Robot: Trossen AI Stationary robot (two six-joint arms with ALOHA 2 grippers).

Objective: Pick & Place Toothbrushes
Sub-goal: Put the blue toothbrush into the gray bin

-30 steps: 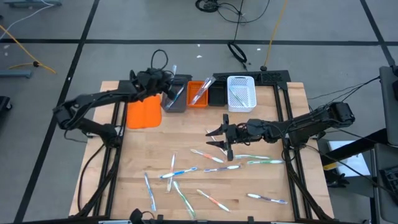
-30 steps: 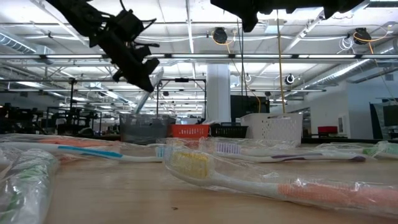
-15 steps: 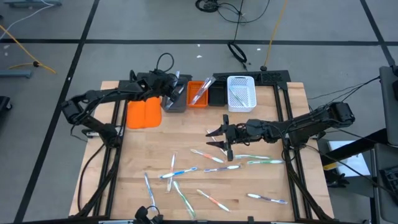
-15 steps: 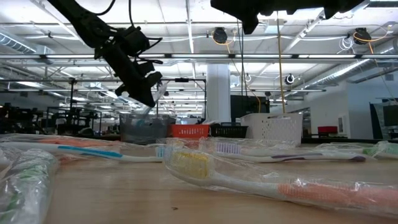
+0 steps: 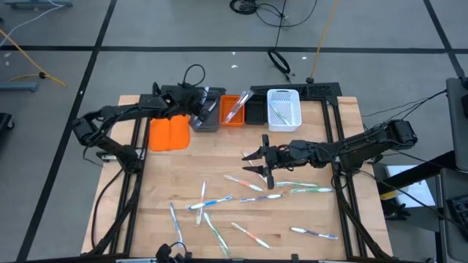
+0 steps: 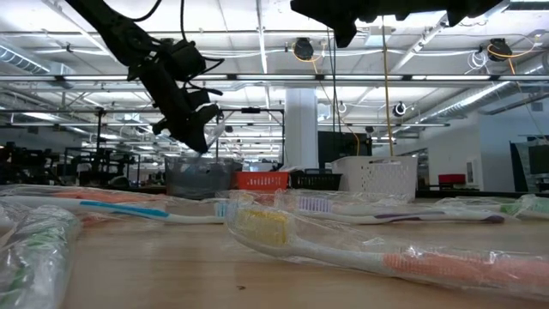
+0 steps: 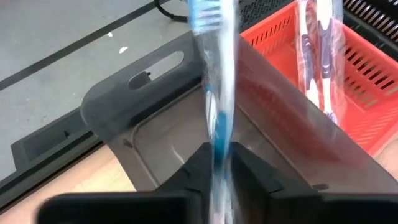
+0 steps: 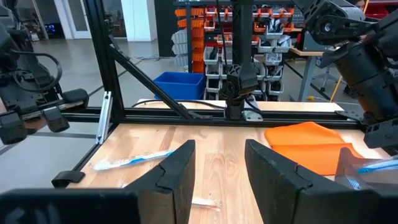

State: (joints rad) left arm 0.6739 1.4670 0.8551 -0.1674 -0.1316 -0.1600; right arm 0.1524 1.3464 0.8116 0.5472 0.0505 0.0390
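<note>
We count about ten toothbrushes (image 5: 248, 197) scattered across the lower middle of the counter (image 5: 322, 212), lying at mixed angles. The left gripper (image 5: 200, 107), at upper left, has its jaws around one blue toothbrush (image 7: 217, 93) slanted over the grey bin (image 5: 208, 119). The right gripper (image 5: 254, 162) hovers mid-frame, jaws apart.

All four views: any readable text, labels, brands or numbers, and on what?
None can be read.
Wrapped toothbrushes on the wooden table: any print on the clear wrappers is too blurred to read.
Grey plastic bin and orange mesh bin: no markings visible.
Shelf bins in the room behind: labels too small to read.
</note>
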